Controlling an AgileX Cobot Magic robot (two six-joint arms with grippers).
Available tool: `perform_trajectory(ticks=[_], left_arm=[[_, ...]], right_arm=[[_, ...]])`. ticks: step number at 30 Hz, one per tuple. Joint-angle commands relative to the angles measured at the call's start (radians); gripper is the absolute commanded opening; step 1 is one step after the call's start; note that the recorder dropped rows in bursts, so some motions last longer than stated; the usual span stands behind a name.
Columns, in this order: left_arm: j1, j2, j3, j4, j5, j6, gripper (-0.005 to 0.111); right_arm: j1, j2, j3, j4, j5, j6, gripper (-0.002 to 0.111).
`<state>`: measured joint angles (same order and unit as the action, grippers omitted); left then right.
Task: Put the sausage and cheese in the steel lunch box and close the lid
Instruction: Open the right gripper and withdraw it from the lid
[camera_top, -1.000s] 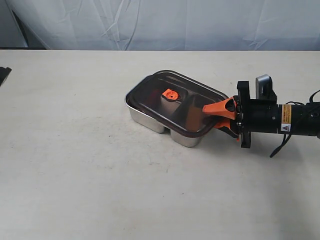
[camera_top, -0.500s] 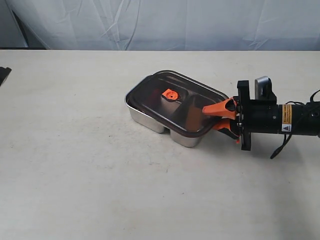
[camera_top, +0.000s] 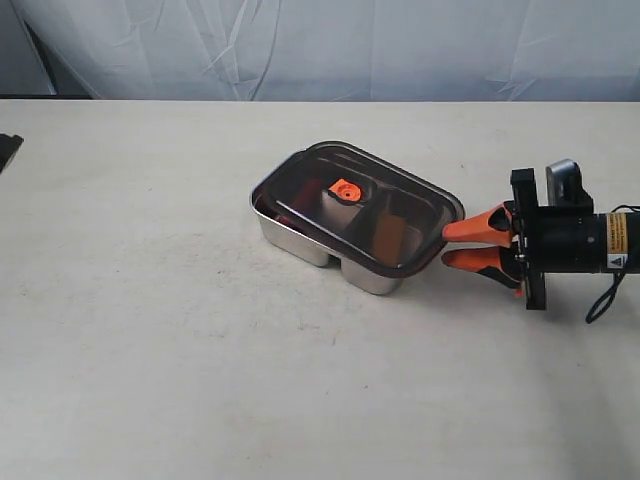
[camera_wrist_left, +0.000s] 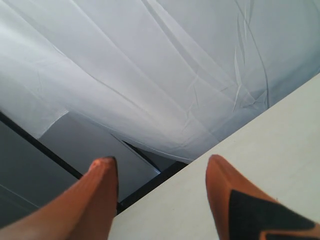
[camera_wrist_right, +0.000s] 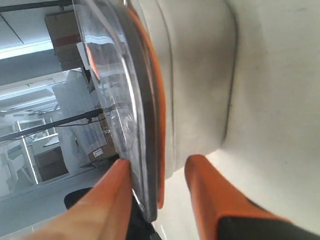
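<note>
right fingers (camera_wrist_right: 212, 197) spread | lid (camera_top: 395, 225) edge between them | left fingers (camera_wrist_left: 95, 200) spread

Exterior view is nice and even: soft, diffuse light from overhead, no hard edges anywhere. The steel lunch box (camera_top: 300, 240) throws just a faint fuzzy shadow onto the table (camera_top: 150, 350) on its near side, and the right gripper (camera_top: 447, 244) leaves a pale one beneath it. The lid (camera_top: 400, 215) picks up a few whitish streaks of glare (nothing blown out), and the steel wall has a dull sheen.

Left wrist view: the left gripper (camera_wrist_left: 160, 159) sits too close to the lens, so its orange fingers (camera_wrist_left: 95, 200) go soft, while the white sheet (camera_wrist_left: 150, 75) behind is bright and crisp.

Right wrist view is the messy one. The lid's rim is smeary up close, with mirror-like room reflections and bright patches.
</note>
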<state>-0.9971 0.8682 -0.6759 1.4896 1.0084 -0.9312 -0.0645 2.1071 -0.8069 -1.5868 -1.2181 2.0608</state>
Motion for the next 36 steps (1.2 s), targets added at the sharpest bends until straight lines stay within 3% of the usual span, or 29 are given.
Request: perform_trajectory(ticks=[1, 3, 6, 9, 10, 12, 15, 18, 21, 28, 32, 36], left_arm=[[-0.002, -0.007, -0.005, 0.003, 0.005, -0.008, 0.052], [-0.002, -0.007, -0.005, 0.003, 0.005, -0.008, 0.052], [-0.002, -0.007, -0.005, -0.001, 0.005, -0.008, 0.045], [-0.002, -0.007, -0.005, -0.019, -0.018, -0.008, 0.026], [-0.002, -0.007, -0.005, -0.029, -0.042, -0.008, 0.014], [-0.001, -0.007, -0.005, -0.041, -0.09, -0.004, 0.001], [0.014, 0.008, -0.005, -0.066, -0.17, -0.004, 0.0], [0.075, 0.046, -0.005, -0.112, -0.205, -0.004, 0.0], [0.168, 0.096, -0.005, -0.178, -0.29, -0.004, 0.0], [0.413, 0.249, -0.005, -0.39, -0.694, 0.001, 0.0], [0.486, 0.354, -0.005, -0.469, -0.79, 0.038, 0.0], [0.502, 0.443, -0.005, -0.487, -0.803, 0.053, 0.0]], right_arm=[[-0.018, -0.012, 0.003, -0.004, -0.003, -0.009, 0.038], [-0.041, -0.022, 0.003, -0.004, -0.003, -0.012, 0.036], [-0.082, -0.055, 0.003, -0.007, -0.003, -0.012, 0.023], [-0.126, -0.097, 0.003, -0.007, -0.003, -0.012, 0.004], [-0.137, -0.117, 0.003, -0.007, -0.003, -0.012, -0.001], [-0.143, -0.147, 0.003, -0.009, -0.003, -0.012, -0.001], [-0.139, -0.201, 0.003, -0.015, 0.113, -0.005, -0.001], [-0.115, -0.257, 0.003, -0.053, 0.244, 0.012, -0.001], [-0.062, -0.312, 0.003, -0.1, 0.368, 0.033, -0.001], [0.084, -0.382, 0.003, -0.158, 0.586, 0.046, -0.001], [0.137, -0.389, 0.003, -0.158, 0.643, 0.046, -0.001], [0.178, -0.389, 0.003, -0.158, 0.714, 0.046, -0.001]])
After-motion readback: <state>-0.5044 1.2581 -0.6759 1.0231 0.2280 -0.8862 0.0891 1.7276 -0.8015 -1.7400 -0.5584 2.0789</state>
